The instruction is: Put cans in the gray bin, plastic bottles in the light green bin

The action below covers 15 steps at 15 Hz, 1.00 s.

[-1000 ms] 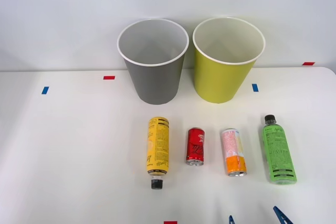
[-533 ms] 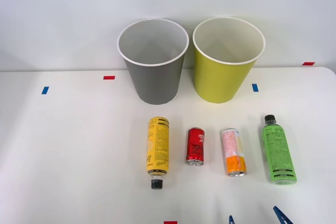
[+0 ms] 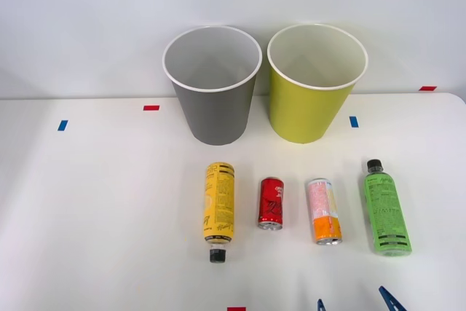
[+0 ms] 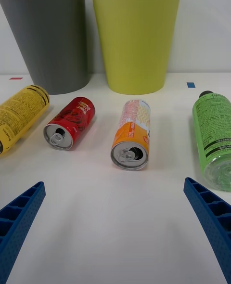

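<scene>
Sorting had not started. Both bins stood upright at the far side of the table (image 3: pixel 87 202): the gray bin (image 3: pixel 212 85) on my left, the light green bin (image 3: pixel 316 85) on my right, side by side, and nothing showed inside either as far as I could see in from the front view. All four items lay on their sides in a row nearer to me than the bins.

Row, from my left to right: yellow bottle (image 3: pixel 218 207) with its black cap toward me; red can (image 3: pixel 271 203); pink-and-orange can (image 3: pixel 323 210); green bottle (image 3: pixel 386 209) with its cap toward the bins. None touched its neighbour.

My right gripper (image 4: pixel 115 226) was spread wide and held nothing; the two blue ribbed fingers (image 4: pixel 19 221) sat well apart at the near edge of the table, on the near side of the row.

Position relative to the gripper: in the wrist view the pink-and-orange can (image 4: pixel 132 135) lay almost centred between my fingers, its opened top facing me, a little way ahead. The red can (image 4: pixel 71 122) lay off toward the gray bin's side, the green bottle (image 4: pixel 214 139) just ahead of the other finger.

Judgement: step in hand was the approach to the first pick, most likely the pink-and-orange can. Next move would call for reaching forward and down so the fingers straddled the can across its width, closing, then carrying it to the gray bin. Risk: a round can on its side could roll if one finger touched first.
</scene>
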### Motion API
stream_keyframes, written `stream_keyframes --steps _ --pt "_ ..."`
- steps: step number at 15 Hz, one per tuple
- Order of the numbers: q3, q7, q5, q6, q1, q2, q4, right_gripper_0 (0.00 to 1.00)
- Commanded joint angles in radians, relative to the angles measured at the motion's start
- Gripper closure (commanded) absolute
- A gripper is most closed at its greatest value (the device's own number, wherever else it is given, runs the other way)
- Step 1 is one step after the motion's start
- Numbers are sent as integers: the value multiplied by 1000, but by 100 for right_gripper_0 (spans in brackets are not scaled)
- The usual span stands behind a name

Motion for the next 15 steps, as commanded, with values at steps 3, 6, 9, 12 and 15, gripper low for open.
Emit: stream_keyframes --steps 3,6,9,12,15 --pt "0 0 0 0 0 0 0 0" --pt "0 0 0 0 0 0 0 0" --pt "0 0 0 0 0 0 0 0" --pt "0 0 0 0 0 0 0 0" --pt "0 0 0 0 0 0 0 0"
